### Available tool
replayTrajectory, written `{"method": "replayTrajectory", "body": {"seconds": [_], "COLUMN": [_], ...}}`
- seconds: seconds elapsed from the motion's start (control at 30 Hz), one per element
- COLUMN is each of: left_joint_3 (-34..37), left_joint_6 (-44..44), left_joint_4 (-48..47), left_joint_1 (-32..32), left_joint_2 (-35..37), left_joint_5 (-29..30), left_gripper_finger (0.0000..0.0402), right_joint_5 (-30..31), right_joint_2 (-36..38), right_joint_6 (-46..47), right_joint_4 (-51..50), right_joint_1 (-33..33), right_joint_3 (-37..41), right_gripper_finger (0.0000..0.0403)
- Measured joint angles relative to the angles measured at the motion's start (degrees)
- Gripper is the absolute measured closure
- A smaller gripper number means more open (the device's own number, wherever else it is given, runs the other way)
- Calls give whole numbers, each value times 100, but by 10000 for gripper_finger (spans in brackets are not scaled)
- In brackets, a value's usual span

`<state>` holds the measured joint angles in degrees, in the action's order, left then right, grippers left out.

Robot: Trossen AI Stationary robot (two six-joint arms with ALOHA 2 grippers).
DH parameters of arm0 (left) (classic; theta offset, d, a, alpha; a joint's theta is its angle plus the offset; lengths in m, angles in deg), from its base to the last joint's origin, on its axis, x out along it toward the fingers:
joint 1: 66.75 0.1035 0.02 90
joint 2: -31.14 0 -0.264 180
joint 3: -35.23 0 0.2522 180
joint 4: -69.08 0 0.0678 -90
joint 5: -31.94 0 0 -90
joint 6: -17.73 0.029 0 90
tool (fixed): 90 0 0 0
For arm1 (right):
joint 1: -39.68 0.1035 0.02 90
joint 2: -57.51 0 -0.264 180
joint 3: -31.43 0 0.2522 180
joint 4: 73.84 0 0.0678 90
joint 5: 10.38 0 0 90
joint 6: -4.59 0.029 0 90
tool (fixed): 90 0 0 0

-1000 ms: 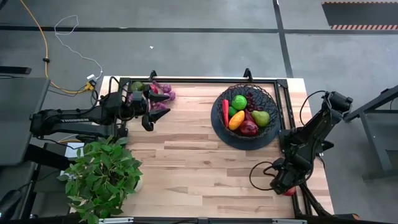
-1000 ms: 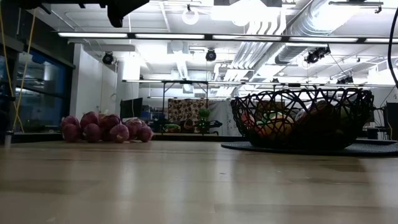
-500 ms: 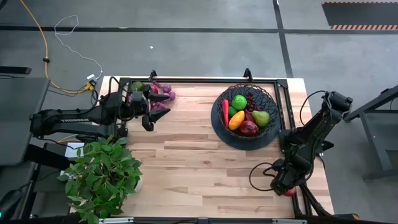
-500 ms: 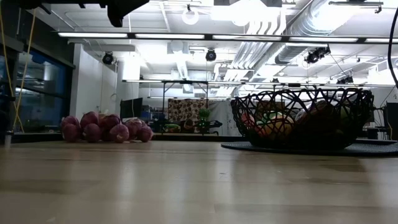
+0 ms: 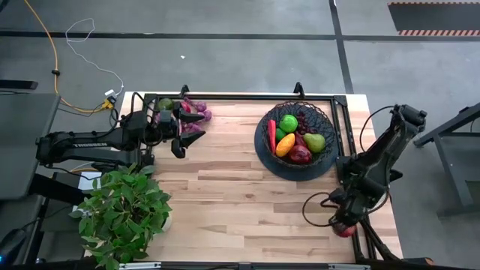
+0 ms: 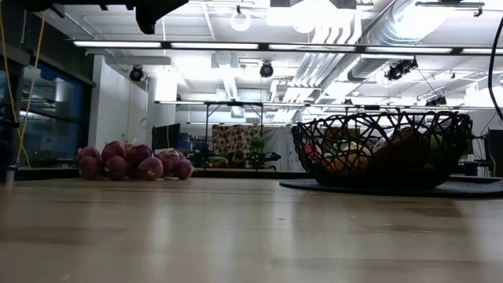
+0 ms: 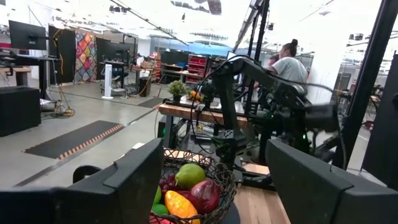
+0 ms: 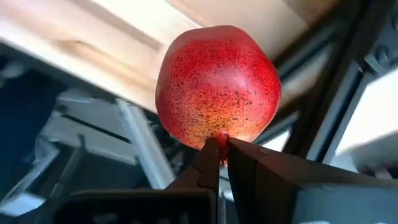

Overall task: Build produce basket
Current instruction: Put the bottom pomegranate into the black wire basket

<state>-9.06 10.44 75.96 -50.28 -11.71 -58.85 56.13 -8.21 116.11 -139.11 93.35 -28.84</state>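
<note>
Red speckled apple is pinched by its stem in the clenched right gripper off the table's near right corner; next comes a carry to the black wire mesh basket; the left gripper waits, fingers parted, above red onions.

This looks like a robotics lab in an open industrial hall. Exposed ducts and strip lights run under the ceiling, and workbenches, monitors and a seated person fill the concrete floor. A yellow cable trails beside the wooden table.
</note>
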Motion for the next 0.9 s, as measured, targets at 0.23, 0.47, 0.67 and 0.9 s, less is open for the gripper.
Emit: {"method": "replayTrajectory", "body": {"seconds": [0.23, 0.47, 0.67, 0.9], "left_joint_3": [0, 2, -2, -496], "left_joint_6": [0, -277, -888, -1334], "left_joint_4": [1, 44, 61, -59], "left_joint_1": [0, 0, 0, -2], "left_joint_2": [0, -2, 0, -231], "left_joint_5": [-2, 0, -2, -413], "left_gripper_finger": [131, 131, 131, 131], "right_joint_5": [2038, 3061, 3390, 2993], "right_joint_2": [933, 1095, 1022, 1188], "right_joint_6": [-1043, -3594, -6512, -8469], "right_joint_4": [231, 569, 1734, 2395], "right_joint_1": [-181, -1737, -3544, -5023], "right_joint_3": [-410, -565, -569, -485], "right_gripper_finger": [403, 403, 403, 403]}}
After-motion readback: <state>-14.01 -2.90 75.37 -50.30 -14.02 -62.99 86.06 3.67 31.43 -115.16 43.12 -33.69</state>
